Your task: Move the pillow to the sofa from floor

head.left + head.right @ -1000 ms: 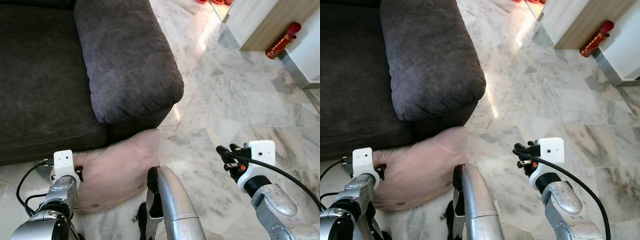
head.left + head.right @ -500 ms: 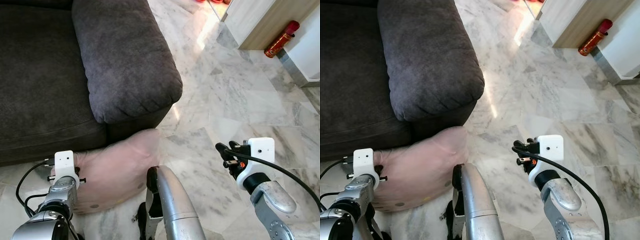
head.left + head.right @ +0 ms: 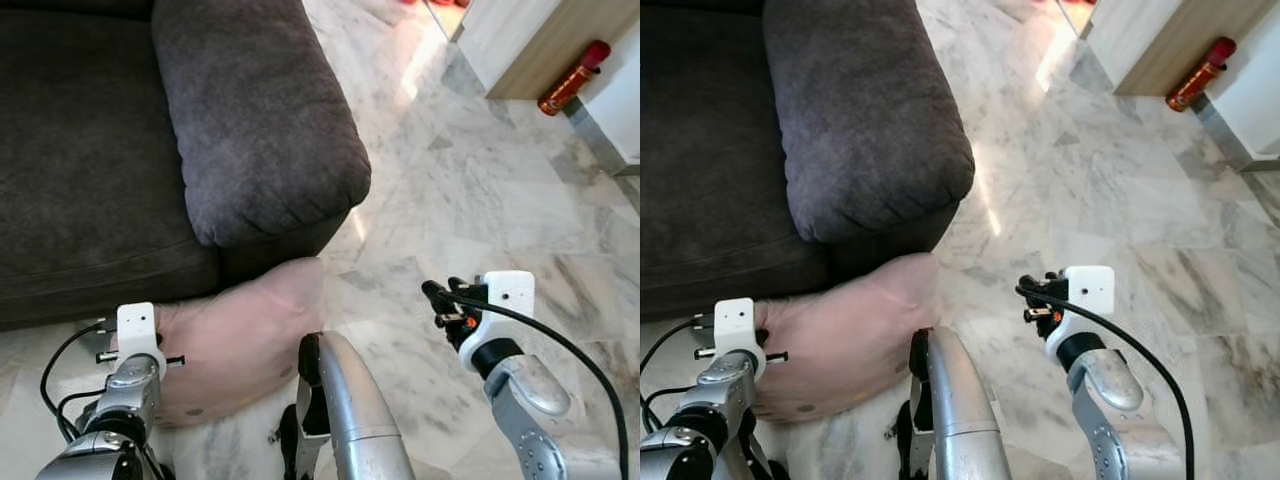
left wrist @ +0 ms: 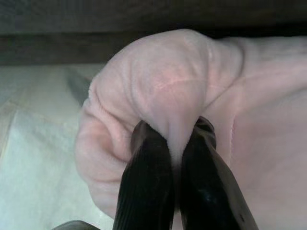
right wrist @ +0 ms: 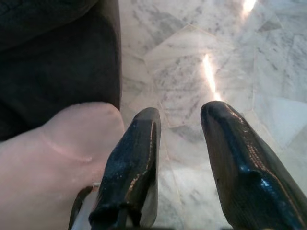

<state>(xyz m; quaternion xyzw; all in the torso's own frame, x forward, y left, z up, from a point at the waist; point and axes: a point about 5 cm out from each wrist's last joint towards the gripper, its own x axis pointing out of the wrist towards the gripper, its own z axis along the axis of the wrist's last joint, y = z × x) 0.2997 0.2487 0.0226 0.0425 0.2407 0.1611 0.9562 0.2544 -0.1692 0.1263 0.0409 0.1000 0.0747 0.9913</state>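
Nearest the camera: robot's own silver limb point(image 3: 345, 410) rises at bottom centre, just beside the pillow's near-right edge.

Left pincer point(image 4: 173, 143) is closed on a bunched fold of the pink pillow point(image 3: 240, 335); both black fingers point(image 4: 146, 177) pinch the fabric between them. In the head view the left wrist's white camera block point(image 3: 137, 328) sits at the pillow's left end.

Pillow is on the marble floor point(image 3: 480, 200), pressed against the base of the dark grey sofa point(image 3: 90, 180), below the front of the padded armrest point(image 3: 255, 120). A few small dark spots show on its near face.

Right pincer point(image 5: 180, 143) is open, 2 fingers apart, holding nothing, hovering above the floor to the right of the pillow and apart from it. Its wrist view looks over the pillow's right corner point(image 5: 62, 158) and the sofa's dark side. A black cable point(image 3: 560, 345) runs along the right forearm.

Farther out: sunlight glare on the tiles beside the armrest. Far right, a red cylinder, likely a fire extinguisher point(image 3: 572, 78), stands on the floor against a wooden cabinet point(image 3: 530, 45).
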